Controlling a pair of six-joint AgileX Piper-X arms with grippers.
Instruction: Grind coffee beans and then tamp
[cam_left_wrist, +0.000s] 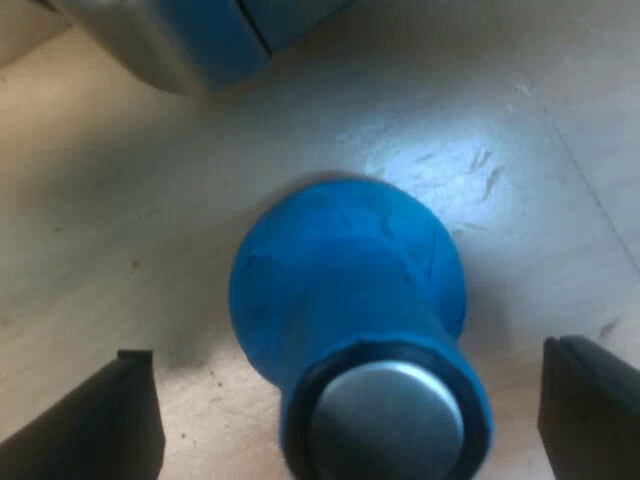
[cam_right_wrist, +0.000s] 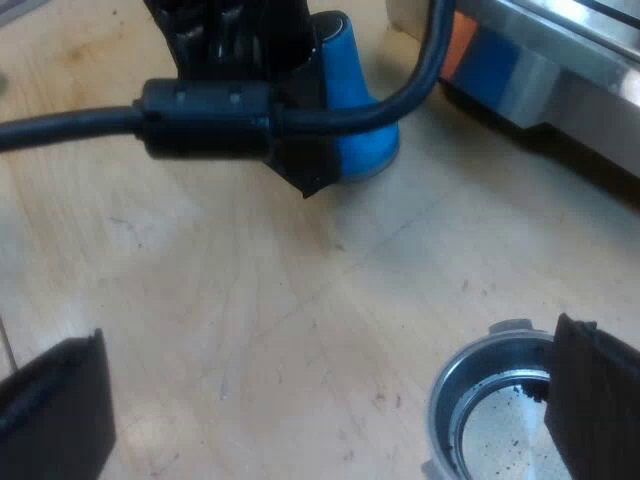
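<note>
- L end effector (cam_left_wrist: 348, 350): released, fingers (cam_left_wrist: 100, 420) spread wide, one on either side of the blue tamper (cam_left_wrist: 345, 300). Neither finger touches it.
- Tamper stands upright on the light wood desk (cam_right_wrist: 250, 300), wide blue base down, round metal cap w/ dark ring facing up between the L fingers.
- From the R wrist view: the L arm's dark end sits over the tamper's narrow upper part. The tamper is near the espresso machine (cam_right_wrist: 560, 70), just off its metal base.
- R end effector (cam_right_wrist: 328, 330): released, fingers far apart, nothing between them, over bare desk.
- Metal holder (cam_right_wrist: 495, 410): its round basket is close by one R finger, which overlaps the rim in view. Can't tell if they touch. A few dark specks of grounds inside, the rest bare metal. Well apart from the tamper.
</note>
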